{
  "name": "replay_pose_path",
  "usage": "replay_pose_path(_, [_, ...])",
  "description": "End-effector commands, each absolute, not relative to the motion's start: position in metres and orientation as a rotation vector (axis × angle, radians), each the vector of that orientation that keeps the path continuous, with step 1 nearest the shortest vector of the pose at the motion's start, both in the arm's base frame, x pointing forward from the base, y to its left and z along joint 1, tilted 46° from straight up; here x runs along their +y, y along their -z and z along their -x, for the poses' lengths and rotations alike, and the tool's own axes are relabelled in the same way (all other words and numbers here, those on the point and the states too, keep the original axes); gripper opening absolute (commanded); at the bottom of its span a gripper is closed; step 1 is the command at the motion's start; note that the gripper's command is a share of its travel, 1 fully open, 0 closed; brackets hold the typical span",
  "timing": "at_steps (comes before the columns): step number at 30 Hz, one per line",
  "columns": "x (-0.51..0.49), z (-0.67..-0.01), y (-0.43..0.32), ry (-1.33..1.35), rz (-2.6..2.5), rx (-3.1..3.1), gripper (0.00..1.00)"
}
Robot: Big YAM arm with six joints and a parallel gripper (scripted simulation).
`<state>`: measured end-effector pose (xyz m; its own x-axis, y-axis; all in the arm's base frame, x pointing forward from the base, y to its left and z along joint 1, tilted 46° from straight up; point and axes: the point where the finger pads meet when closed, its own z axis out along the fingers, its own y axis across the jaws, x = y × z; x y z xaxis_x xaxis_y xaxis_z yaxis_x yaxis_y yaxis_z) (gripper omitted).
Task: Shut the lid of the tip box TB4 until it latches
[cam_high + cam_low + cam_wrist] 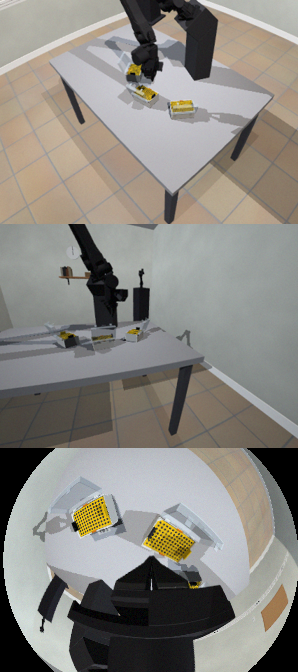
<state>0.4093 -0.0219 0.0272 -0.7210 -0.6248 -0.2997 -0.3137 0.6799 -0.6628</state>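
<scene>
Three white tip boxes with yellow tip racks stand in a row on the grey table. In the top view they are the far box (133,69), the middle box (145,94) and the near right box (182,108). All three lids stand open. I cannot read which box is TB4. My gripper (151,74) is shut and empty. It hovers above the table between the far box and the middle box. The wrist view shows the shut fingers (152,572) with two open boxes beyond them (96,516) (174,540). The exterior view shows the three boxes side by side (67,339) (103,337) (134,334).
A tall black pedestal (201,42) stands on the table's far right, close behind my arm. The arm's base (150,10) is at the far edge. The table's edges drop to a tiled floor.
</scene>
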Motion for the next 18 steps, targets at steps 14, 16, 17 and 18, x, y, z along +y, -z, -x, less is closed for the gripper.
replay_pose_path(14, [-0.043, -0.458, -0.090, 1.026, 1.420, 2.174, 0.00])
replay_pose_path(16, [-0.044, -0.461, -0.094, 1.038, 1.461, 2.156, 0.00])
replay_pose_path(17, [-0.045, -0.465, -0.098, 1.050, 1.501, 2.138, 0.00])
replay_pose_path(18, [-0.046, -0.468, -0.102, 1.062, 1.541, 2.120, 0.00])
